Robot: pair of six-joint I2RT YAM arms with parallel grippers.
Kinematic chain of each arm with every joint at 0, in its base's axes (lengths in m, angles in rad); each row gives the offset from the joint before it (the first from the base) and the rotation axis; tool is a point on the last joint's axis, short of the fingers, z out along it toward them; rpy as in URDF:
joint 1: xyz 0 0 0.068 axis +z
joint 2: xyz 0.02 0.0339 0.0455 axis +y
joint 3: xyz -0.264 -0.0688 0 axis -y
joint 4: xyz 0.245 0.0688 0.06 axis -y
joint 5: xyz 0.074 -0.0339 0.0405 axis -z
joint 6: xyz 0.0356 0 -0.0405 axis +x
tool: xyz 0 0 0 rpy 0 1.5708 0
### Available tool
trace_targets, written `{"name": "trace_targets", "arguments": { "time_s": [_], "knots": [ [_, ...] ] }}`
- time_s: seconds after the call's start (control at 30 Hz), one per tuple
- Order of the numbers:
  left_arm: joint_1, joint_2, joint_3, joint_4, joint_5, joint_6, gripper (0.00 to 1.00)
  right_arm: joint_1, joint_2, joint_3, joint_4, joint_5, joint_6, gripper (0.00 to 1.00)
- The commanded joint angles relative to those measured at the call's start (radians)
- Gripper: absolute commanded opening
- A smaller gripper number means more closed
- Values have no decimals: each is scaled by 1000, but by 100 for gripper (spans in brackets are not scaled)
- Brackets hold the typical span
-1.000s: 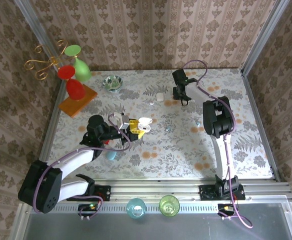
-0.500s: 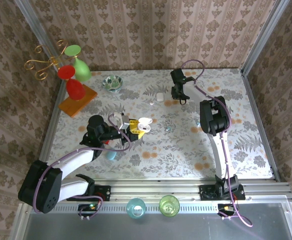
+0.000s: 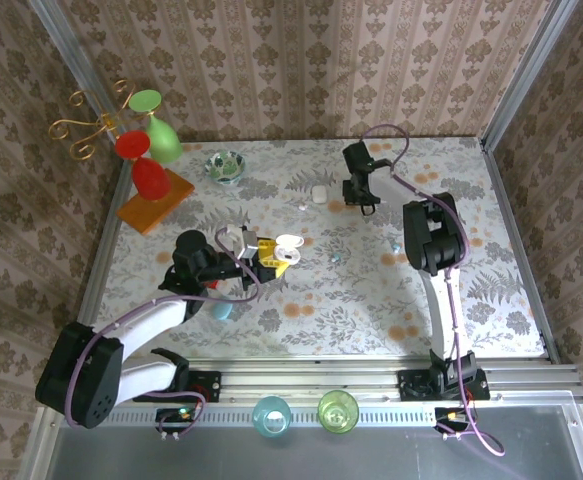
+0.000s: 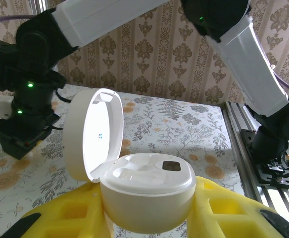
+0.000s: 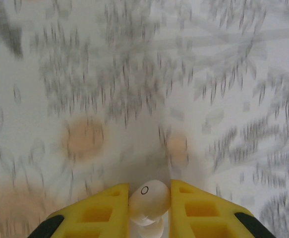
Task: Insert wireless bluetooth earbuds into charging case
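Observation:
My left gripper (image 3: 274, 256) is shut on the white charging case (image 3: 287, 245) at the table's middle. In the left wrist view the case (image 4: 146, 196) sits between the yellow fingers (image 4: 60, 218), its lid (image 4: 92, 136) hinged open to the left and its moulded sockets holding nothing. My right gripper (image 3: 362, 203) hovers at the far middle of the table. Its blurred wrist view shows the yellow fingers (image 5: 99, 208) part open around a small white earbud (image 5: 148, 199). Two tiny pale pieces lie on the cloth, one (image 3: 303, 207) near a second closed white case (image 3: 318, 194), one (image 3: 338, 257) right of the held case.
A green glass bowl (image 3: 225, 165) stands at the far left-middle. A gold stand with red and green cups (image 3: 147, 150) on an orange base occupies the far left corner. A teal cup (image 3: 221, 310) lies beside my left arm. Two cups (image 3: 271, 413) sit on the front rail.
The right gripper shifted slightly left, then back right and a little nearer, lowering over the earbud. The left arm and the open case have not moved.

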Motion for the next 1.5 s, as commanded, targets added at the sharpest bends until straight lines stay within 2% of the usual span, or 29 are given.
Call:
{"name": "trace_targets", "arguments": {
  "time_s": [0.0, 0.23, 0.43, 0.53, 0.63, 0.7, 0.77, 0.93, 1.1, 1.3, 1.47],
  "knots": [
    [9, -29, -13, -10, 0, 31, 16, 20, -140, -164, 34, -99, -30, 23],
    [10, -35, -7, -19, 1, 38, 16, 33, -370, -540, 131, -188, -16, 23],
    [12, -14, 14, -18, 14, 39, 16, 56, -483, -696, 137, -171, -26, 27],
    [11, 0, 26, -12, 20, 35, 16, 63, -476, -694, 112, -142, -28, 29],
    [11, 4, 28, 1, 23, 21, 16, 97, -479, -672, 71, -23, -51, 38],
    [10, 1, 27, 0, 23, 19, 16, 128, -487, -662, 58, 66, -61, 41],
    [11, 2, 27, -3, 22, 23, 16, 144, -491, -655, 53, 94, -42, 42],
    [10, 9, 31, 0, 24, 19, 16, 153, -473, -642, 46, 88, 58, 49],
    [10, 8, 26, -4, 24, 25, 16, 155, -447, -637, 87, 39, 54, 50],
    [10, -1, 13, 0, 17, 21, 16, 155, -399, -588, 101, -3, 39, 41],
    [11, -22, 6, -24, 5, 39, 16, 155, -394, -571, 109, -49, 37, 39]
  ]
}}
